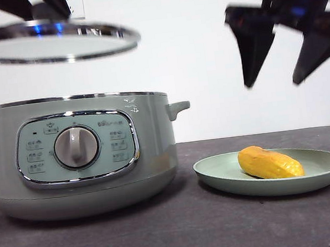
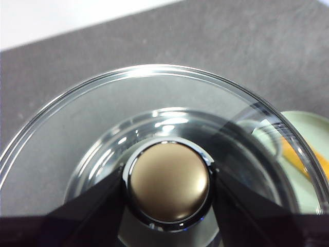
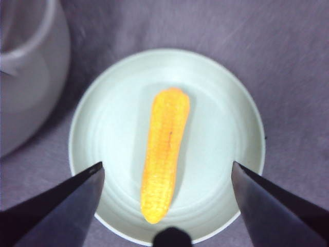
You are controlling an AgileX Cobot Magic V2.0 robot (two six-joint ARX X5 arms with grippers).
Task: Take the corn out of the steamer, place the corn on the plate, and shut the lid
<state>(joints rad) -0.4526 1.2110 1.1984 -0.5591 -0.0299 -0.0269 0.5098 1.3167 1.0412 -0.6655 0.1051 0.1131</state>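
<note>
**Corn lies on the plate; lid held in the air above the steamer**

You see the corn (image 1: 269, 162) lying flat in the plate (image 1: 218, 174), on the table to the side of the steamer (image 1: 156, 154). In the right wrist view the cob (image 3: 165, 154) rests near the middle of the plate (image 3: 226, 108), its long axis running between the two jaws of the right gripper (image 3: 167, 172), with the tapered tip towards the camera and the blunter end away. From the front the cob lies at a slant to your line of sight, one rounded end towards the steamer, the other towards the plate's far side. Nothing else is in the plate.

Your right gripper (image 1: 276, 81) hangs above the plate, well clear of the cob, its jaws spread wide and holding nothing.

Your left gripper (image 2: 168, 185) pinches the knob (image 2: 168, 182) of the lid (image 2: 103, 118), one jaw pressed on each side. In the front view the lid (image 1: 49, 46) hangs roughly level above the steamer, apart from its chrome rim. The pot is uncovered; you cannot see its inside from the low front camera. Through the glass, the left wrist view shows a glimpse of the plate and the cob at one edge.
</note>
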